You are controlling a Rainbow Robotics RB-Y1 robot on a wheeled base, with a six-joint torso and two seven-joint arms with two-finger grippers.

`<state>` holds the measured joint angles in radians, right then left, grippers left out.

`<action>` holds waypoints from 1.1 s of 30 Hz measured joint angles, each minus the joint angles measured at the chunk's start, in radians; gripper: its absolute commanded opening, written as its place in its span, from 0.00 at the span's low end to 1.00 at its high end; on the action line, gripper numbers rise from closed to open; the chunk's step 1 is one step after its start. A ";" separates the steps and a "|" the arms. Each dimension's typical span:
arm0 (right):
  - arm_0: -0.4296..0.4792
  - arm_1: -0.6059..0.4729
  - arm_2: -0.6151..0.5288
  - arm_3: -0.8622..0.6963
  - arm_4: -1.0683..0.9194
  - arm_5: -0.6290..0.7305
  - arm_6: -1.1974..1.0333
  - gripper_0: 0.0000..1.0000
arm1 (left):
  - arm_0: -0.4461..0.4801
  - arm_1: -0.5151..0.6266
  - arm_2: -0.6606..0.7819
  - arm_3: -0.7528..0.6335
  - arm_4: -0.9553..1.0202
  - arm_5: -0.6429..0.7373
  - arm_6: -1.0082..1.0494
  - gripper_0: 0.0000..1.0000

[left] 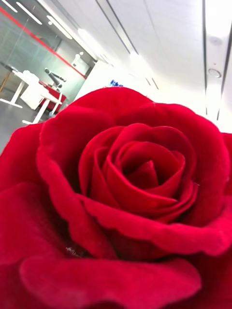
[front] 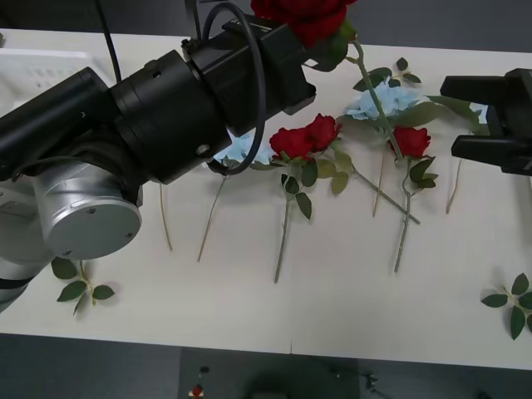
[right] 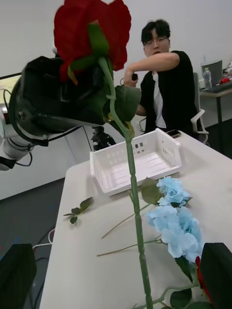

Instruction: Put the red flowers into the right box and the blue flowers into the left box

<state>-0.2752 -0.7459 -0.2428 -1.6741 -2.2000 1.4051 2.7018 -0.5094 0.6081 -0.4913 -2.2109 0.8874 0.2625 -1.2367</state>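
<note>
Red flowers: top centre of the front view, my left gripper holds 1 rose lifted for carrying, 3 roses lying mid-table; right wrist view, my right gripper gapes empty under its stem; left wrist view, bloom fills centre.

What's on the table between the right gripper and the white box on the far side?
In the right wrist view, blue flowers and bare stems lie between the open right gripper and the white box. The red rose that the left gripper holds hangs across the same line.
</note>
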 measured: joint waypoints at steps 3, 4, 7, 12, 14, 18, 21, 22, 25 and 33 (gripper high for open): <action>-0.016 0.024 0.001 0.000 0.036 0.000 0.000 1.00 | -0.004 -0.002 0.000 0.000 0.000 0.000 0.000 0.00; -0.023 0.032 0.002 0.000 0.046 -0.002 0.000 1.00 | -0.004 -0.002 0.000 0.000 0.000 0.000 -0.001 0.00; -0.043 0.056 0.023 0.000 0.061 -0.040 0.000 1.00 | -0.004 -0.002 0.000 -0.001 0.000 0.000 -0.003 0.00; -0.071 0.073 0.097 0.000 0.081 -0.095 0.000 1.00 | -0.004 -0.002 0.000 -0.001 0.000 0.000 -0.027 0.00; -0.084 0.083 0.114 0.000 0.130 -0.097 0.000 1.00 | -0.006 -0.002 0.000 -0.001 0.001 0.000 -0.027 0.00; -0.102 0.131 0.116 0.000 0.195 -0.099 0.000 1.00 | -0.023 -0.007 0.000 0.007 0.002 0.000 -0.027 0.00; -0.105 0.163 0.124 0.000 0.211 -0.148 0.000 1.00 | -0.043 -0.032 0.000 0.027 0.002 0.000 -0.027 0.00; -0.105 0.169 0.133 0.000 0.214 -0.168 0.000 1.00 | -0.048 -0.040 0.000 0.034 0.002 0.000 -0.027 0.00; -0.105 0.180 0.172 0.000 0.231 -0.192 0.000 1.00 | -0.052 -0.058 0.000 0.047 0.002 0.000 -0.027 0.00; -0.110 0.248 0.208 0.000 0.320 -0.242 0.000 1.00 | -0.052 -0.062 0.000 0.055 0.004 0.000 -0.027 0.00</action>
<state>-0.3851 -0.4983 -0.0343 -1.6741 -1.8797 1.1633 2.7018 -0.5612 0.5458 -0.4912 -2.1557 0.8915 0.2624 -1.2636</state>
